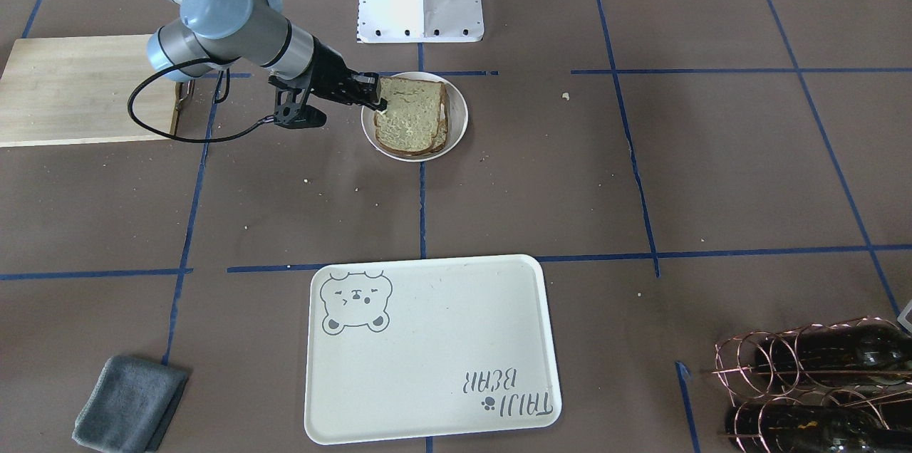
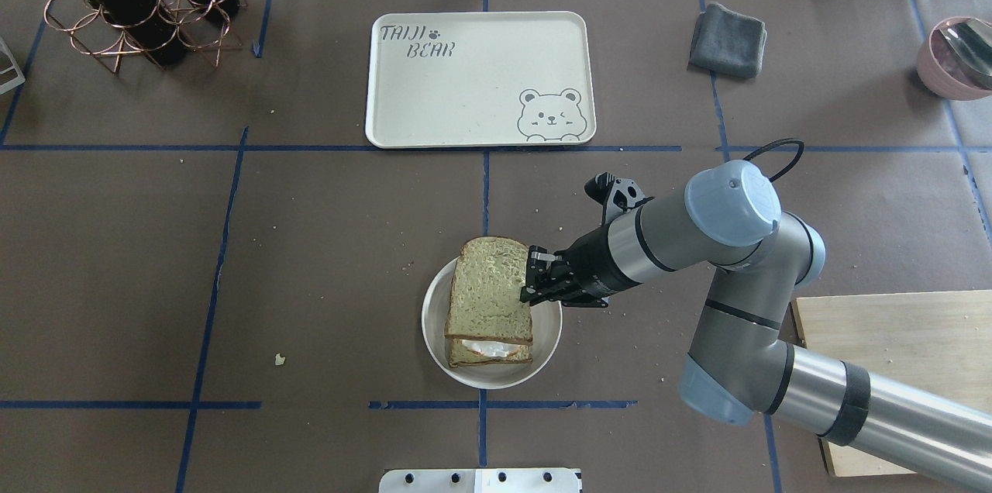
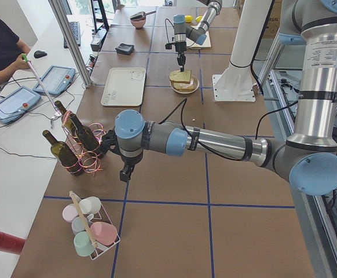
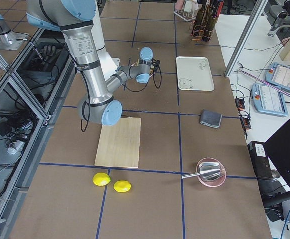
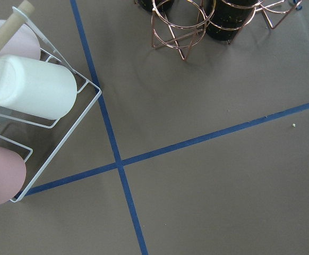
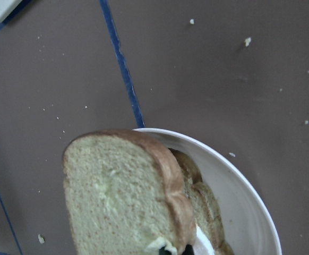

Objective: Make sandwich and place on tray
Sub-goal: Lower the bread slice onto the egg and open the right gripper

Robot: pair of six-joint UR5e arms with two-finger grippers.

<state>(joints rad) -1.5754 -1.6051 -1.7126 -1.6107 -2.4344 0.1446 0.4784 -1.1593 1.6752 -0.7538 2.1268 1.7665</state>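
The top bread slice (image 6: 117, 196) fills the lower part of the right wrist view. Its brown crust is turned toward the white plate (image 6: 245, 202), and the lower slice (image 6: 205, 204) peeks out just behind that crust. Seen from overhead, the right tool (image 2: 533, 281) is clenched on the top slice's crust on the side nearest its arm. The slice lies askew over the lower one: its far edge juts past the plate's rim, while at the near edge a strip of white fried egg (image 2: 484, 348) with a trace of orange shows between the two slices. The plate stands on the brown counter (image 2: 310, 260) near the robot's base, across a blue tape line. The cream tray (image 2: 465, 82) (bear face in one corner, grey lettering in the opposite one) lies well apart from it, further out across the counter. The left tool (image 3: 126, 174) hangs over the counter's left end, near a copper rack of wine bottles (image 3: 79, 145) and a wire rack of pastel cups (image 3: 90, 226). Only the side view shows it, so I cannot tell whether it is released or clenched. A wooden cutting board (image 1: 71, 90) lies under the right arm, and a folded grey cloth (image 1: 128, 403) lies off to one side of the tray.
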